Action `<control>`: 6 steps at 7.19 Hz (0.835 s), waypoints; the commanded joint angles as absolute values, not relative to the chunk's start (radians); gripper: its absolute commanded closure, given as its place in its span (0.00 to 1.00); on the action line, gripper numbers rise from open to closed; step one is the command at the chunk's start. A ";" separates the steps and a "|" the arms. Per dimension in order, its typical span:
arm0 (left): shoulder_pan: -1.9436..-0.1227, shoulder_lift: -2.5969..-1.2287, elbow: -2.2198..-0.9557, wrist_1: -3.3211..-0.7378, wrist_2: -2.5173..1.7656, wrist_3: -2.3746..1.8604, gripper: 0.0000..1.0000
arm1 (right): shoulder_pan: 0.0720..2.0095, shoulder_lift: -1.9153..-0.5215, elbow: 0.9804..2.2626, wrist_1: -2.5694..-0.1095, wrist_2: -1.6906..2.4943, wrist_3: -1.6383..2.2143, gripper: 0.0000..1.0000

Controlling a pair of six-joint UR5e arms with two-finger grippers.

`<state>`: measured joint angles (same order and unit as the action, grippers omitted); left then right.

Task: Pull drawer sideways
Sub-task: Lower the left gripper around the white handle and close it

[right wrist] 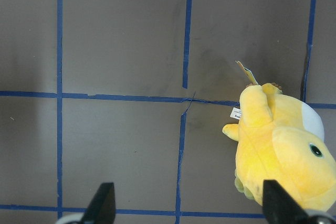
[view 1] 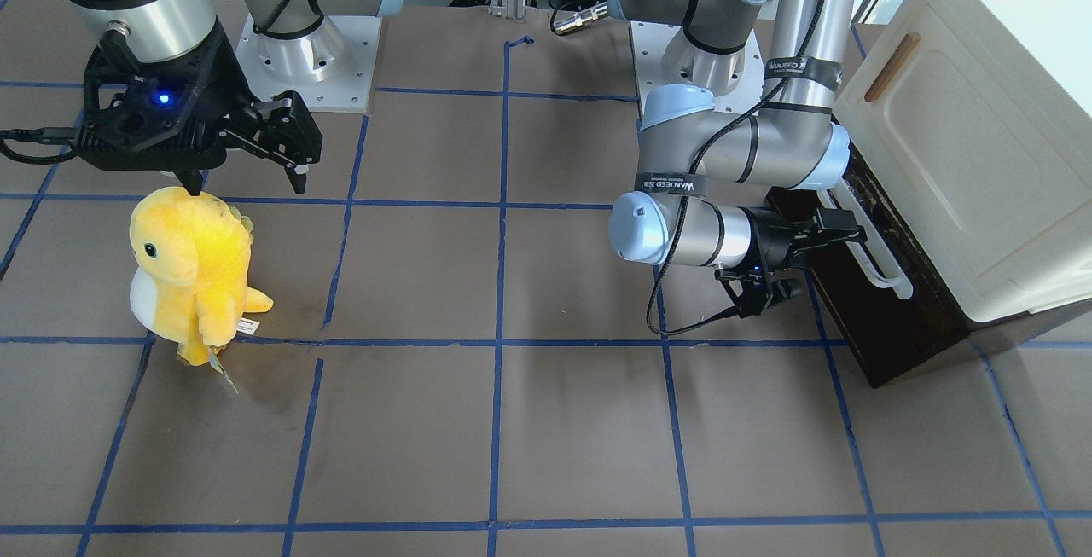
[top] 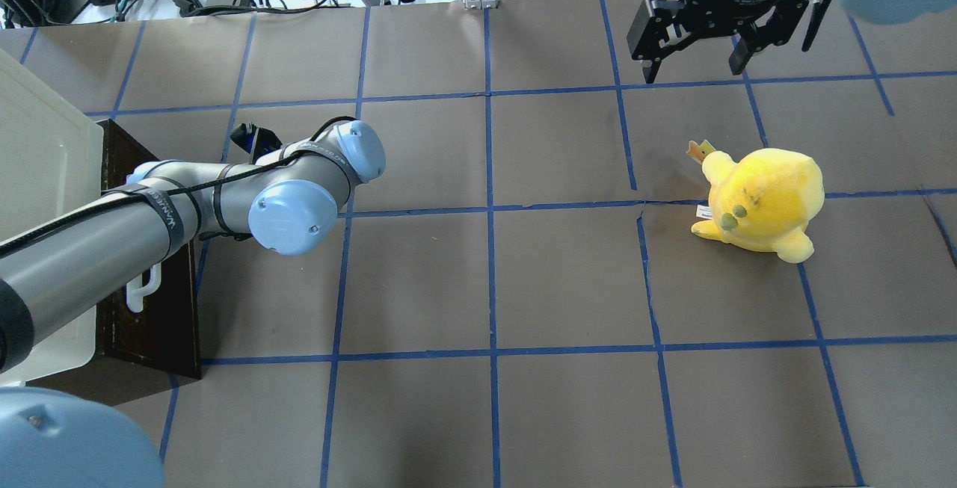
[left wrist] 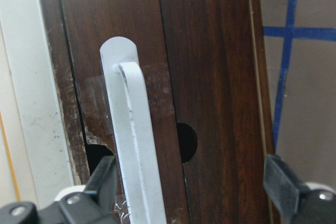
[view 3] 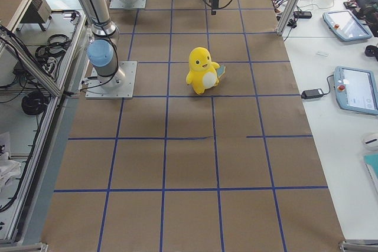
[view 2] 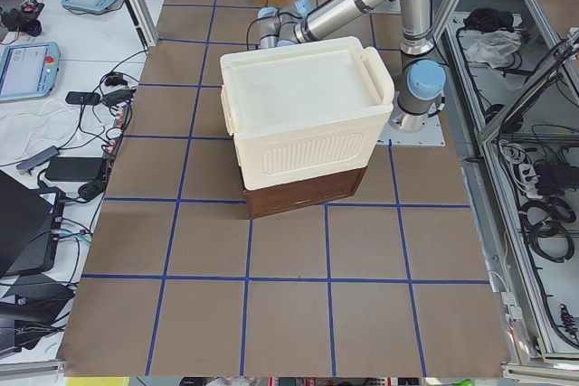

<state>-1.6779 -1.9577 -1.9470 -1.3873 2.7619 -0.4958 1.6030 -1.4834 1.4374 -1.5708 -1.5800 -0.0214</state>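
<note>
The drawer (view 1: 891, 318) has a dark brown wooden front and sits under a cream-white cabinet (view 1: 981, 156) at the table's end. None of its pale inside shows. Its long white bar handle (view 1: 870, 254) runs along the front. My left gripper (view 1: 819, 258) is open at the handle. In the left wrist view the handle (left wrist: 131, 145) lies between the jaws, close against the left finger (left wrist: 105, 182), while the right finger (left wrist: 278, 182) stands well apart from it. My right gripper (view 1: 247, 177) is open and empty, hovering above the table far from the drawer.
A yellow plush toy (view 1: 192, 267) stands on the table just below my right gripper, and it also shows in the right wrist view (right wrist: 278, 150). The cabinet has a small brown handle (view 1: 891, 66). Brown table surface with blue tape lines lies between the arms.
</note>
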 commanded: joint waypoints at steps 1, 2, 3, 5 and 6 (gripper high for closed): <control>-1.675 -1.965 -1.959 -1.394 2.810 -0.494 0.03 | 1.603 -1.483 1.437 -1.571 -1.580 -0.021 0.00; -1.674 -1.968 -1.970 -1.400 2.818 -0.492 0.06 | 1.603 -1.483 1.437 -1.571 -1.580 -0.021 0.00; -1.674 -1.968 -1.970 -1.408 2.819 -0.492 0.08 | 1.603 -1.483 1.437 -1.571 -1.580 -0.021 0.00; -1.654 -1.950 -1.971 -1.439 2.816 -0.491 0.11 | 1.603 -1.483 1.437 -1.571 -1.580 -0.021 0.00; -1.631 -1.945 -1.974 -1.445 2.818 -0.491 0.13 | 1.603 -1.483 1.437 -1.571 -1.580 -0.021 0.00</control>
